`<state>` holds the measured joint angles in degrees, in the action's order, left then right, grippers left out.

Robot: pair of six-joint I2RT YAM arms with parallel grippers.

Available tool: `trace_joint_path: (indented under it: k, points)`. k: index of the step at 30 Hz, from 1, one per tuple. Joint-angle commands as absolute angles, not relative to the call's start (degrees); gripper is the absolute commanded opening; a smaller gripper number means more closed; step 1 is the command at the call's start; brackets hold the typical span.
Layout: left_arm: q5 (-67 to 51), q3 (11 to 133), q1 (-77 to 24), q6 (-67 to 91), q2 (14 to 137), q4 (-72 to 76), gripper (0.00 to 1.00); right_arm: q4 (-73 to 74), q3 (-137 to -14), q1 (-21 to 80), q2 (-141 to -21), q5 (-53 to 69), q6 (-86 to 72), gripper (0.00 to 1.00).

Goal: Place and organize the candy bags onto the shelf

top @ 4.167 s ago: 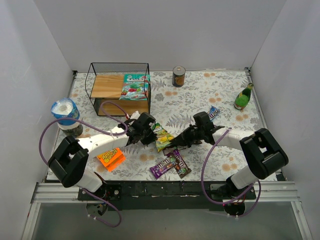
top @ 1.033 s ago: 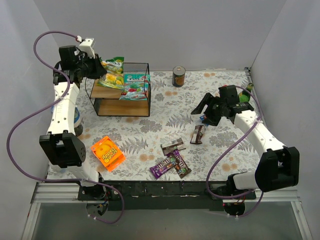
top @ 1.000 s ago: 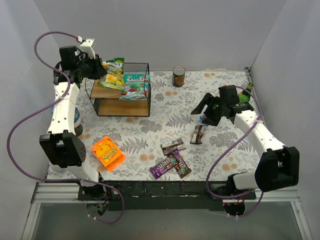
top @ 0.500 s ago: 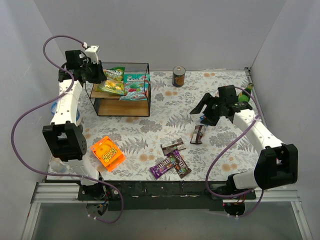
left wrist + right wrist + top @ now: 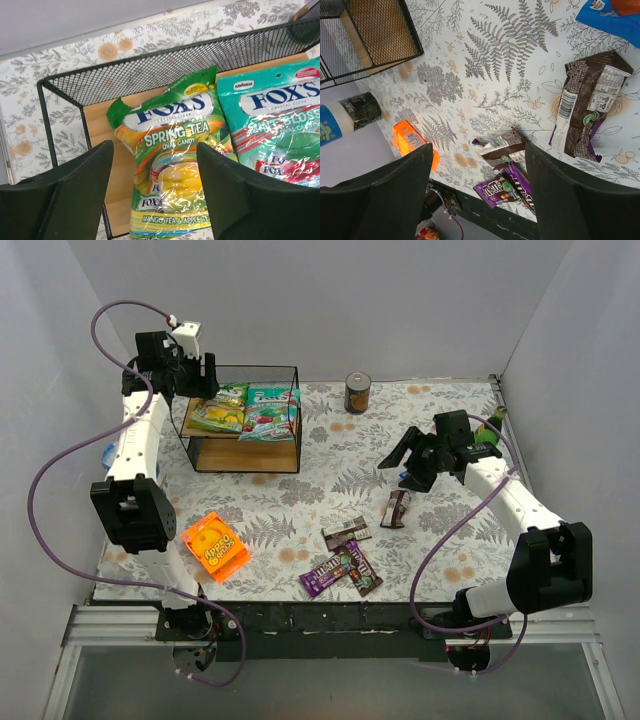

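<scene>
The yellow-green candy bag lies flat on the top board of the shelf, beside the teal bag. My left gripper hovers open just above the yellow-green bag, with neither finger touching it. Several small packets lie on the table: brown ones and purple ones. My right gripper hangs open and empty above the brown packet, near a blue packet.
An orange flat package lies front left. A can stands at the back and a green bottle at the right edge. A blue-and-white container stands left of the shelf. White walls close in three sides.
My left gripper lowered the yellow-green bag onto the shelf's top board, then opened and let it go. The right arm has moved up and to the right.
</scene>
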<state>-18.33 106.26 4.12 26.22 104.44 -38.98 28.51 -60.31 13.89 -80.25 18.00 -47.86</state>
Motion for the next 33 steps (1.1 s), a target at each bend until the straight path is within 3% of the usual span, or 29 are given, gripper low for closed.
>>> trace_joint_path:
  k: [1,6,11,15,18,22,30,33]
  points:
    - [-17.05,109.07,3.16,27.59,100.55,-36.13,0.70,26.46,-61.53,13.80,-80.33,19.07,-48.43,0.82]
    - [-21.09,105.57,2.55,32.33,97.21,-31.04,0.65,25.75,-60.82,13.80,-80.42,19.69,-48.87,0.81]
    - [-19.34,97.31,0.80,39.72,95.19,-26.64,0.44,25.49,-60.38,13.80,-80.25,19.77,-48.96,0.81]
    - [-8.75,90.54,-5.87,43.15,94.13,-22.86,0.25,24.96,-59.59,13.71,-79.98,19.86,-49.04,0.80]
    - [-2.93,87.54,-7.55,46.57,95.09,-21.27,0.18,24.70,-58.89,13.80,-79.63,20.13,-49.13,0.79]
    - [1.12,86.14,-7.82,50.09,95.45,-20.04,0.17,24.43,-58.10,13.80,-79.10,20.39,-49.04,0.79]
    - [-2.11,84.81,-8.61,53.60,92.56,-18.54,0.18,24.08,-57.39,13.80,-77.87,20.48,-48.43,0.79]
    - [-4.12,85.08,-8.88,56.59,88.79,-19.42,0.26,24.87,-58.09,13.71,-78.05,19.95,-47.55,0.80]
